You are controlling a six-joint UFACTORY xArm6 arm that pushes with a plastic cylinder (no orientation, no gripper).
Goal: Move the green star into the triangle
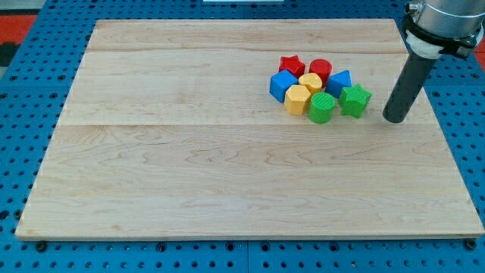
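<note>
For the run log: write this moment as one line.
my tip: right of green star, apart | green star: touching blue triangle | cluster: unsplit

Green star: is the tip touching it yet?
No. My tip stands to the view's right of the green star, with a strip of bare board showing between them.

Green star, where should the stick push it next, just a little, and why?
Probably a short push toward the view's left. My tip sits just to the view's right of the green star, apart from it, and the blue triangle lies up and left of the star, seemingly touching it already. A small nudge should press it in firmly.
</note>
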